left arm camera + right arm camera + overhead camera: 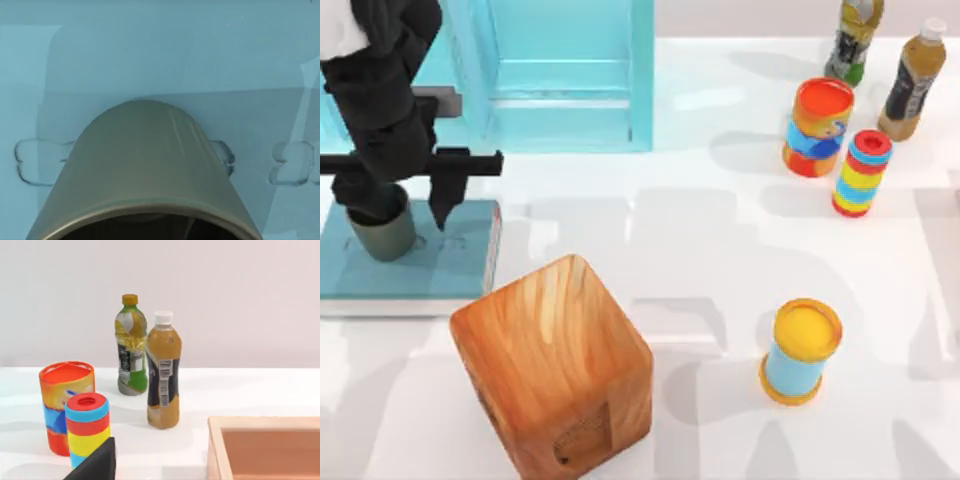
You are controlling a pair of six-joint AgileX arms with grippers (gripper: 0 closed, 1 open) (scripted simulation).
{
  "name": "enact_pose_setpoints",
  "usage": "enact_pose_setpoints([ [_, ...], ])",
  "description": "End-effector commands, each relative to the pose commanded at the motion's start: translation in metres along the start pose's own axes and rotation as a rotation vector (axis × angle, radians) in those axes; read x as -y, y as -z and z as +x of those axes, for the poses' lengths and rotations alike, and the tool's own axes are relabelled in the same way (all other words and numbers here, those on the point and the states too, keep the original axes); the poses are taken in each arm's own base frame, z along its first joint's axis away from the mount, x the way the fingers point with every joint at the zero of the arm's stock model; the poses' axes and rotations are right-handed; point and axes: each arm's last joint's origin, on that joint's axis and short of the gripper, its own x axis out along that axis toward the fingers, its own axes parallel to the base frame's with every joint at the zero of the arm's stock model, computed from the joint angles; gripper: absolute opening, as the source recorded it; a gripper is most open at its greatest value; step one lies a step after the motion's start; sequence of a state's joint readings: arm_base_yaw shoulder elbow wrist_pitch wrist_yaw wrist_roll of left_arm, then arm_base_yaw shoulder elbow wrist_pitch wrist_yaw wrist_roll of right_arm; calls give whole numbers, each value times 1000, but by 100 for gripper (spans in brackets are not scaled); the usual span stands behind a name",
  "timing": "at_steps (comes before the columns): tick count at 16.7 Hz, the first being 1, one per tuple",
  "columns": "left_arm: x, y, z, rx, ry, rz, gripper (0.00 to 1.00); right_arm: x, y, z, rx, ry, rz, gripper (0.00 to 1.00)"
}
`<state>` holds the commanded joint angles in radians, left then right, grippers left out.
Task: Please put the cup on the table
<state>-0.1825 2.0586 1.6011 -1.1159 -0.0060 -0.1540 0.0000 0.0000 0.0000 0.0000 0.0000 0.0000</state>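
The olive-grey cup (pixel 383 226) stands upright on a flat teal slab (pixel 450 262) at the table's left side. My left gripper (pixel 405 205) hangs open right over it. One dark finger (pixel 445 200) points down to the right of the cup, while the other is at the cup's left rim. The left wrist view looks down along the cup (pixel 142 170) onto the slab (pixel 150 50), with the dark mouth nearest. A dark part of my right gripper (pixel 97 462) rises at the edge of the right wrist view. The white table (pixel 720 260) spreads to the right.
A wooden cube (pixel 555 365) sits front left of centre, just right of the slab. A teal cabinet (pixel 560 75) stands at the back. A yellow-lidded blue can (pixel 800 350), an orange can (pixel 817 125), a striped can (pixel 862 172) and two bottles (pixel 912 80) occupy the right.
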Motion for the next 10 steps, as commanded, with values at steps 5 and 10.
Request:
enact_pose_setpoints([
  [5, 0, 0, 0, 0, 0, 0, 0, 0, 0, 0, 0, 0, 0, 100],
  [10, 0, 0, 0, 0, 0, 0, 0, 0, 0, 0, 0, 0, 0, 100],
])
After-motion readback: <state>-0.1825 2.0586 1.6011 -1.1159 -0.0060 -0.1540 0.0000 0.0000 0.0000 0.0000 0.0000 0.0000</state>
